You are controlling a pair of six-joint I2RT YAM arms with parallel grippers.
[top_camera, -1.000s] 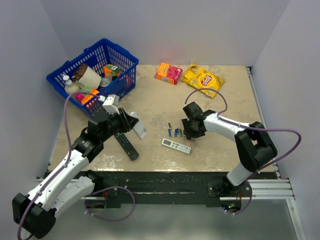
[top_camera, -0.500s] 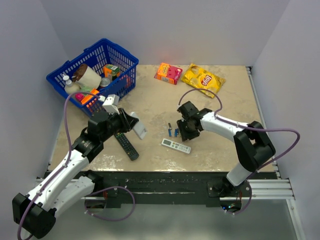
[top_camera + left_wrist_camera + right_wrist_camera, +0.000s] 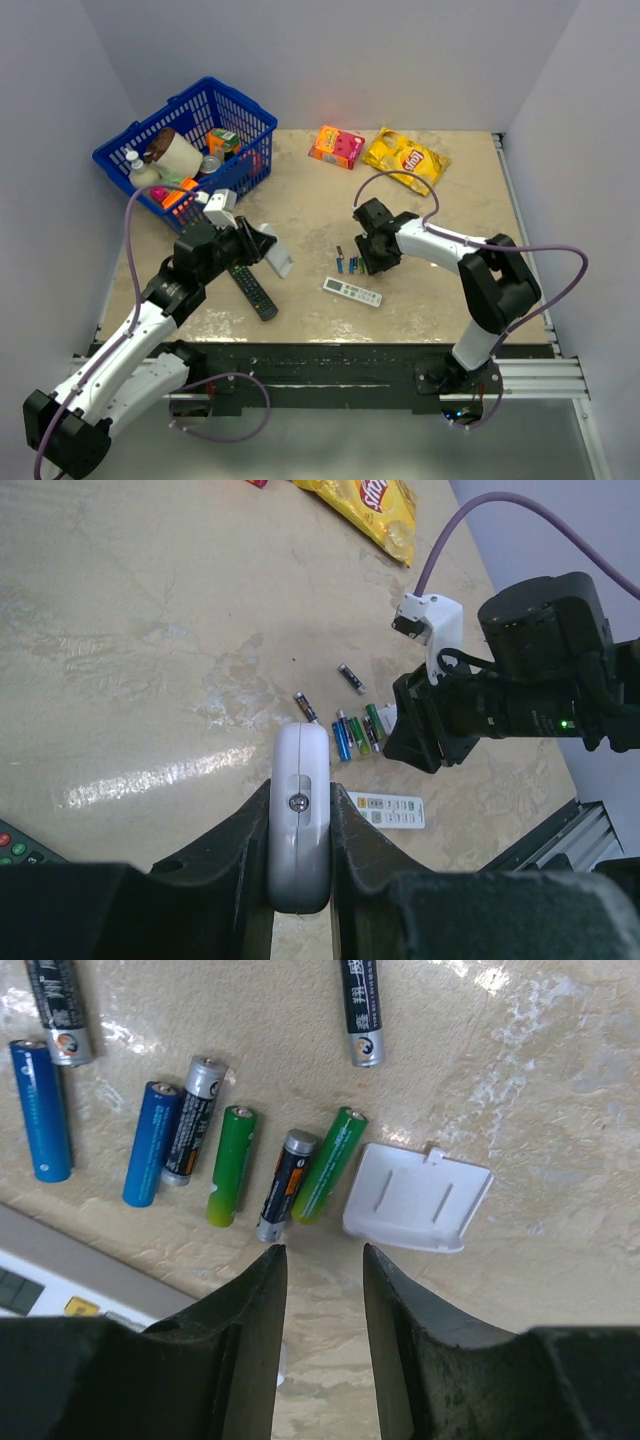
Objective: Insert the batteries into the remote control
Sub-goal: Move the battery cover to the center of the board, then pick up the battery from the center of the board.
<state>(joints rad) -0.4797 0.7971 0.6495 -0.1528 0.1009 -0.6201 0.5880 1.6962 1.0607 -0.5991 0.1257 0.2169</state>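
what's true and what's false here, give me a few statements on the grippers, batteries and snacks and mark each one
1. The left gripper is clamped on the white remote control. True.
2. A white battery cover lies on the table beside a green battery. True.
3. The right gripper holds a green battery. False: its jaws are open and empty, above the batteries.
4. The yellow chips bag sits in the blue basket. False: it lies on the table, apart from the blue basket, next to the orange box.
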